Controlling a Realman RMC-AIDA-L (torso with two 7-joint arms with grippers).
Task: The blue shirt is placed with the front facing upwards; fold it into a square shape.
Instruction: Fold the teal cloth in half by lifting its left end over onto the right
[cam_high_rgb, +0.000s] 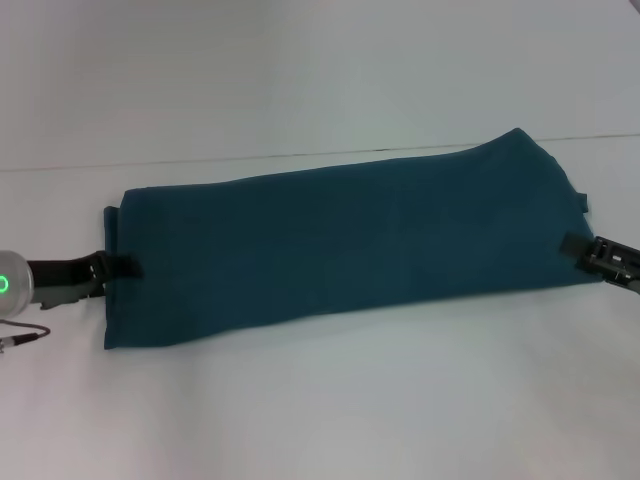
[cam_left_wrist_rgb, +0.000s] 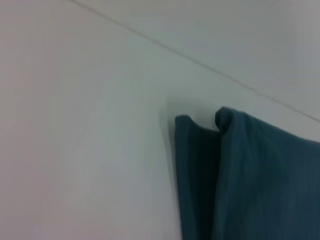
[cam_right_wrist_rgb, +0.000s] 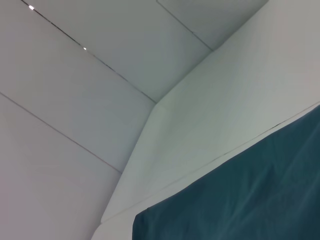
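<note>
Left claw (cam_high_rgb: 128, 266), low at the table's left side, reaches rightward onto the short left end of the shirt (cam_high_rgb: 340, 250); its dark fingers lie over the cloth edge, but whether they are apart, together or clamped on the fabric cannot be told. Behind this claw sit a grey wrist housing with a green ring light (cam_high_rgb: 4, 285) and a thin cable (cam_high_rgb: 20, 335) trailing on the table (cam_high_rgb: 320, 400).

Right claw (cam_high_rgb: 572, 246), at the table's right side, reaches leftward onto the opposite short end of the shirt, its dark tip lying on the cloth near the lower corner; its grip likewise cannot be told.

Between the two claws the shirt spans the table as one long, narrow, folded band, plain teal on top, its right end lying farther back than its left. No print shows on the upper face.

Left wrist view: two layered folds of the shirt (cam_left_wrist_rgb: 250, 180), their rounded corners side by side, lie on the white table.

Right wrist view: a corner of the shirt (cam_right_wrist_rgb: 240, 200) lies against the white surface, with wall panels (cam_right_wrist_rgb: 100, 75) beyond.
</note>
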